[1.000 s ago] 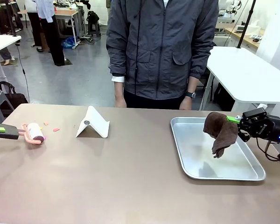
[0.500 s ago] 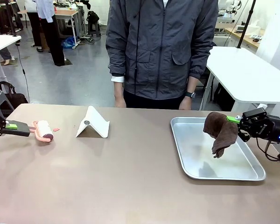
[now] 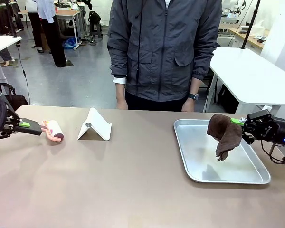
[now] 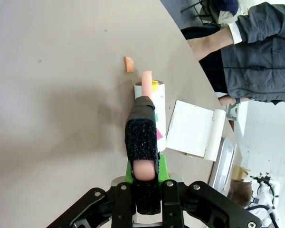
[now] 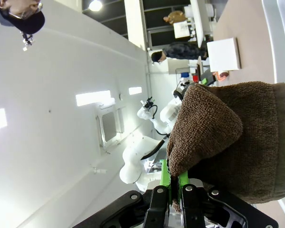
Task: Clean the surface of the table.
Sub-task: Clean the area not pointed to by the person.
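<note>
Your table (image 3: 133, 190) spanned the front view. Your left gripper (image 3: 37, 128) pinched the roller (image 3: 55, 131) by its handle, low over the top at the left, near a white stand (image 3: 95, 126). Your right gripper (image 3: 238, 122) was clamped on a brown cloth (image 3: 224, 134), which hung over the tray (image 3: 228, 181), not lying in it.

legible text, labels, numbers: none. white folded stand (image 3: 94, 125): one small round grey mark, too small to read. lint roller (image 4: 157, 107): yellow and pink patches, no readable print.
</note>
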Robot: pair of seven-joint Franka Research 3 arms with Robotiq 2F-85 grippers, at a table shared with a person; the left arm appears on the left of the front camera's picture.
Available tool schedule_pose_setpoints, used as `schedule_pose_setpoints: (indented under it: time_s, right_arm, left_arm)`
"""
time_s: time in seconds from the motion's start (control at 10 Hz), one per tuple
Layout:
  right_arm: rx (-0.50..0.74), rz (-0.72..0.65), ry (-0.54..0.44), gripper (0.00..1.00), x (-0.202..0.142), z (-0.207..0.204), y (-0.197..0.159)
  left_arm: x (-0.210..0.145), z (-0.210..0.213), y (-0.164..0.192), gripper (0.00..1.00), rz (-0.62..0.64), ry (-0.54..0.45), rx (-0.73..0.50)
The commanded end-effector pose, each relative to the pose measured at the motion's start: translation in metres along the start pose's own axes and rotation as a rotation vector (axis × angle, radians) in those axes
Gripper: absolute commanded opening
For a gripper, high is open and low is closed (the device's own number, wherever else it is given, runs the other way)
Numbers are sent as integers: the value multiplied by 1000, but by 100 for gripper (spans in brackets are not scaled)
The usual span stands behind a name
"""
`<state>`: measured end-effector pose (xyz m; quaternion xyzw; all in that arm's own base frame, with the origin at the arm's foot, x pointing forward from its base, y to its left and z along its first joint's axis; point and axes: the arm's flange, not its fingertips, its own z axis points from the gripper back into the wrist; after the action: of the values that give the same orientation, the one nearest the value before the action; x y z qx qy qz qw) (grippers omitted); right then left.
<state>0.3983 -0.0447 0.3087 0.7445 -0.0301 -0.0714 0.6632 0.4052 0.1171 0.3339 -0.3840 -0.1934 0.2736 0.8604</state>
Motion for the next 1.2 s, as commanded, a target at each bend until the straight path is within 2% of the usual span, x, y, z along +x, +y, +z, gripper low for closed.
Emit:
schedule_pose_setpoints:
  time_s: [0.0, 0.4, 0.6, 0.8, 1.1]
  right_arm:
    - [8, 7, -3, 7, 1, -3, 3]
    - [8, 7, -3, 7, 1, -3, 3]
    - [8, 7, -3, 7, 1, -3, 3]
    - [8, 7, -3, 7, 1, -3, 3]
    - [8, 7, -3, 7, 1, -3, 3]
  left_arm:
    - [-1, -16, -6, 20, 9, 39, 38]
    - [4, -21, -26, 20, -31, 40, -23]
    - [0, 12, -20, 20, -43, 50, -145]
    - [-19, 75, 5, 20, -104, 24, -329]
    - [-61, 131, 71, 20, -162, 32, -404]
